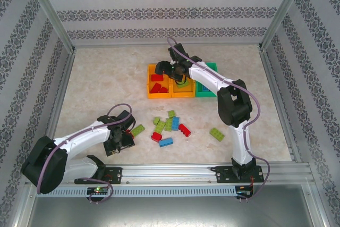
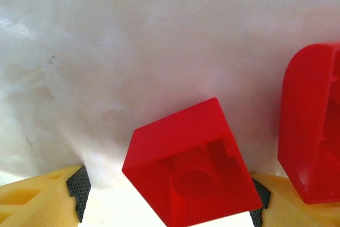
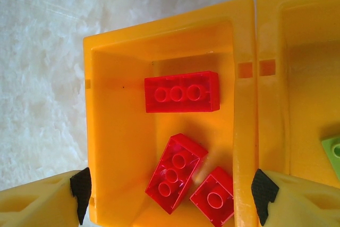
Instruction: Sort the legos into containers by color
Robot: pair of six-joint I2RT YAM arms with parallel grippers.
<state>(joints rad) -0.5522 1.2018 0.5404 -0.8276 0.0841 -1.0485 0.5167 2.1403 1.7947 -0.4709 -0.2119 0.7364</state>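
Note:
A red lego [image 2: 194,176] lies upside down on the pale table between the fingers of my left gripper [image 2: 170,195]. The jaws stand open around it, the left pad [image 2: 79,188] clear of it and the right pad close against its corner. Another red lego [image 2: 313,126] lies just to its right. In the top view my left gripper [image 1: 121,137] is low at the left of the loose legos. My right gripper [image 3: 171,198] hangs open and empty over the left orange container [image 3: 159,33], which holds three red legos [image 3: 182,91].
The containers stand in a row: orange [image 1: 150,86], orange [image 1: 182,95] and green [image 1: 206,94]. A lime lego [image 3: 332,152] lies in the middle one [image 3: 303,3]. Loose legos in lime [image 1: 217,134], blue [image 1: 166,142] and red [image 1: 184,129] lie mid-table. A lime one [image 1: 137,129] lies beside my left gripper.

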